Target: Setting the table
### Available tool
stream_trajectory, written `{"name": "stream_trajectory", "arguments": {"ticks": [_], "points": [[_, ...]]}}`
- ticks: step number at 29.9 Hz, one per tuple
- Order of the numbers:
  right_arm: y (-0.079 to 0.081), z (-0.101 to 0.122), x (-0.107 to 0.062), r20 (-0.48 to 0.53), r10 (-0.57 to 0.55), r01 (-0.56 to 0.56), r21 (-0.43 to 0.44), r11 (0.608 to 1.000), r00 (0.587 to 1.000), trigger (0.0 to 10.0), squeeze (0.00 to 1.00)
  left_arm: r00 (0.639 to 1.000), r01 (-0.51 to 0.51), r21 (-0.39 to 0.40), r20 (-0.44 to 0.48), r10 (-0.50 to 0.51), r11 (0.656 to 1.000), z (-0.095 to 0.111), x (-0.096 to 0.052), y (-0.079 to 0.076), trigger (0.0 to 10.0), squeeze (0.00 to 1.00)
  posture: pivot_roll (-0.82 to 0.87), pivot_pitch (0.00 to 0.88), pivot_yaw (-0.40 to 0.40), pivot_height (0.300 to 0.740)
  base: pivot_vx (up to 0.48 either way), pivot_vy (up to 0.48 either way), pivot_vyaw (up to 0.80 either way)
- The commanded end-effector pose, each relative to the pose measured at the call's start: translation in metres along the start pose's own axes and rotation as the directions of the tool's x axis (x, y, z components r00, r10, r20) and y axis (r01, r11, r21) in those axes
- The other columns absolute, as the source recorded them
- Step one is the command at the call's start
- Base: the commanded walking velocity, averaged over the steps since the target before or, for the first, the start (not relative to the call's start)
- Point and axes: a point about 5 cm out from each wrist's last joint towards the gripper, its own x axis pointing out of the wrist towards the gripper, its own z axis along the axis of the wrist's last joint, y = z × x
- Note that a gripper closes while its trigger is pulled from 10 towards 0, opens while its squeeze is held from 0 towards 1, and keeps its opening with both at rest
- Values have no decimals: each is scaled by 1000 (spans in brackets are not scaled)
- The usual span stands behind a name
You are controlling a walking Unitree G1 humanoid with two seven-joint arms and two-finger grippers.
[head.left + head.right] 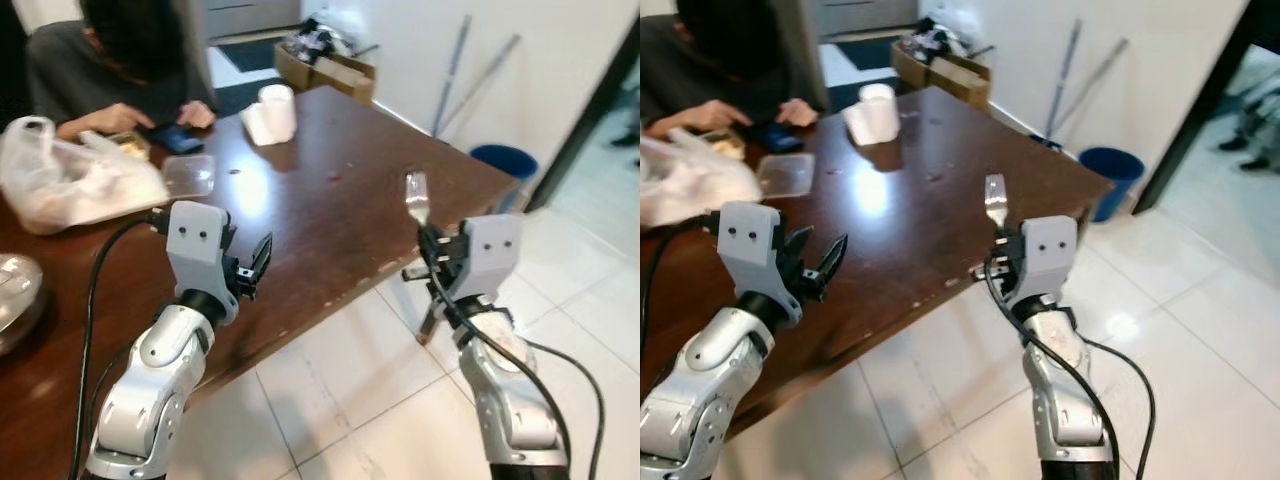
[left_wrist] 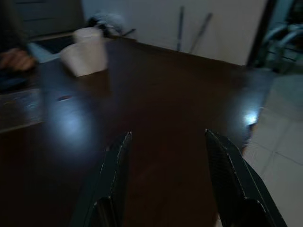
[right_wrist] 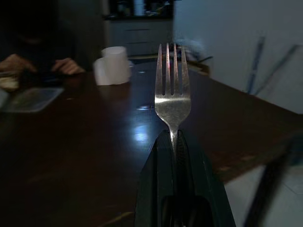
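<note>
My right gripper (image 1: 428, 240) is shut on a silver fork (image 1: 416, 196), held about level with its tines pointing forward, just off the near right edge of the dark wooden table (image 1: 330, 200). The right wrist view shows the fork (image 3: 172, 90) reaching out from between the closed black fingers (image 3: 156, 189). Over the table's near edge on the left, my left gripper (image 1: 255, 265) stands open with nothing between its fingers (image 2: 113, 179).
A person sits at the far side with hands (image 1: 110, 118) on a phone (image 1: 172, 136). A white plastic bag (image 1: 70, 180), a clear lid (image 1: 188, 174) and a paper roll (image 1: 270, 114) lie on the table. A blue bin (image 1: 504, 160) stands by the wall.
</note>
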Motion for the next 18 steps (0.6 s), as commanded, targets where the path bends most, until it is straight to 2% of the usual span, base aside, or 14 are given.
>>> {"name": "stream_trajectory", "arguments": {"ticks": [1, 18], "points": [[-2, 0, 1, -1, -3, 3, 2, 1000, 1000, 10000, 0, 1000, -4, 7, -6, 5, 1000, -2, 0, -1, 10000, 0, -64, 0, 81, 740, 0, 0, -800], [-2, -3, 0, -8, -1, 1, 2, 1000, 1000, 10000, 0, 1000, -5, -2, -17, 5, 1000, -6, 1, -2, 10000, 0, -61, 0, 79, 740, 0, 0, -800]]}}
